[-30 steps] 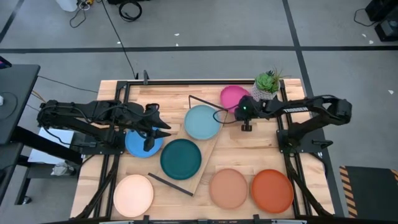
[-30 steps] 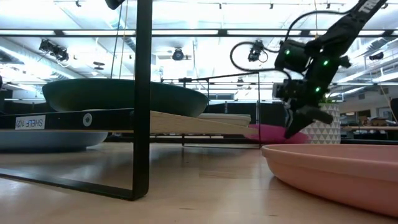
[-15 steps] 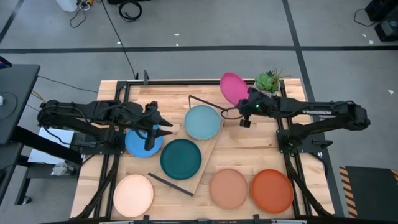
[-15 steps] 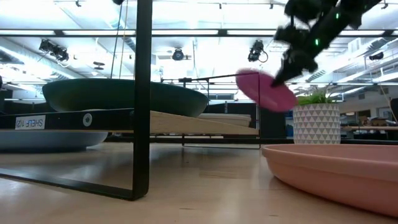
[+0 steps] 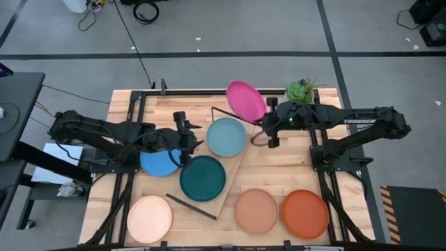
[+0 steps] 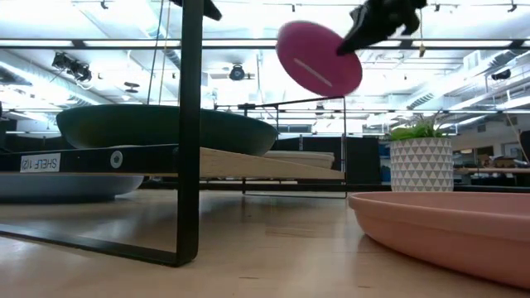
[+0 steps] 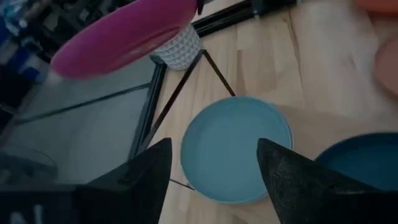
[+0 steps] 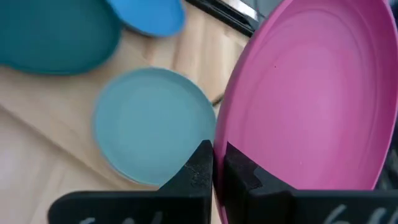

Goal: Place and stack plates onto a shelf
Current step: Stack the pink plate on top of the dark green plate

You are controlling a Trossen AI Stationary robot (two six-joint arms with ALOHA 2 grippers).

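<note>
Right gripper (image 5: 267, 118) pinches rim of magenta plate (image 5: 245, 101), tilted in air above light blue plate (image 5: 226, 137) on shelf (image 5: 233, 167). Plate likely stiff, light, smooth; edge grip may slip. Left gripper (image 5: 187, 148) hovers open near bright blue plate (image 5: 159, 164).

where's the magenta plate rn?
High view: the magenta plate is held tilted in the air by the right hand, at the table's far edge, between the light blue plate and the potted plant.
</note>
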